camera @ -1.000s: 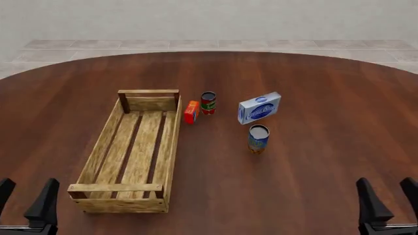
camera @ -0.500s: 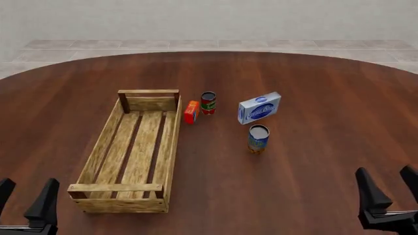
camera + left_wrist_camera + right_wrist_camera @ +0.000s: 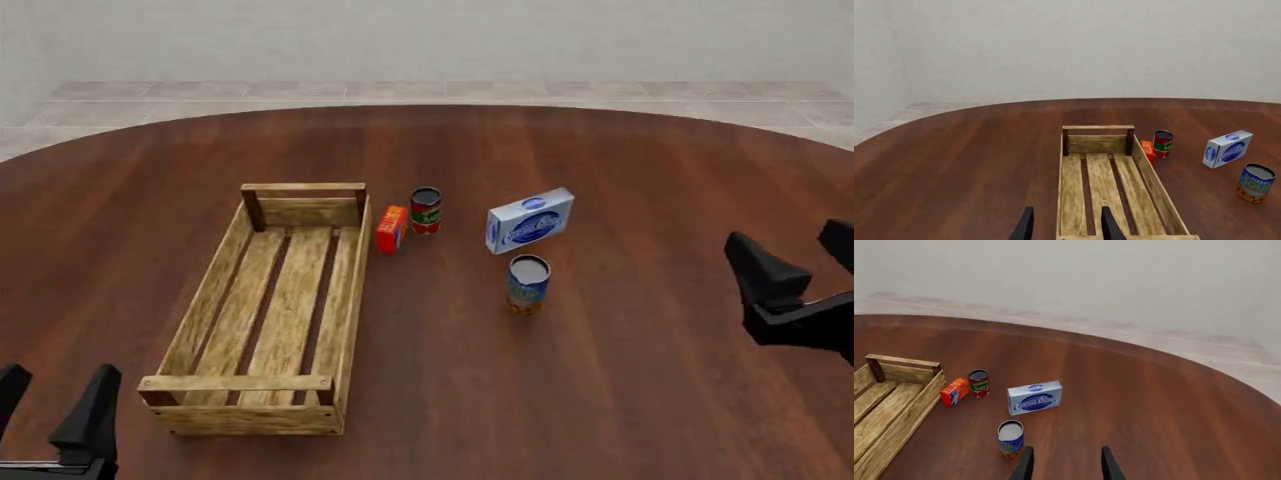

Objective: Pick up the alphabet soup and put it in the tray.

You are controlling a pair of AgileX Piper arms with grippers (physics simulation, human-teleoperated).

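Note:
The alphabet soup (image 3: pixel 529 284) is a small can with a blue label and orange-yellow lower band, standing upright on the table right of the tray; it also shows as the alphabet soup (image 3: pixel 1011 439) and the alphabet soup (image 3: pixel 1255 183). The tray (image 3: pixel 271 310) is a long light-wood slatted crate with nothing in it, seen too as the tray (image 3: pixel 1107 182) and the tray (image 3: pixel 887 410). My right gripper (image 3: pixel 801 262) hangs open above the table, well right of the can. My left gripper (image 3: pixel 51 400) stays open at the near left corner by the tray's near end.
A red-and-green can (image 3: pixel 426 210) and a small orange box (image 3: pixel 391 229) stand beside the tray's far right corner. A white-and-blue box (image 3: pixel 530 220) lies just beyond the soup can. The round wooden table (image 3: pixel 641 180) spreads widely around them.
My right gripper has risen and moved forward from the near right corner toward the table's middle height. The left gripper and all objects have not moved.

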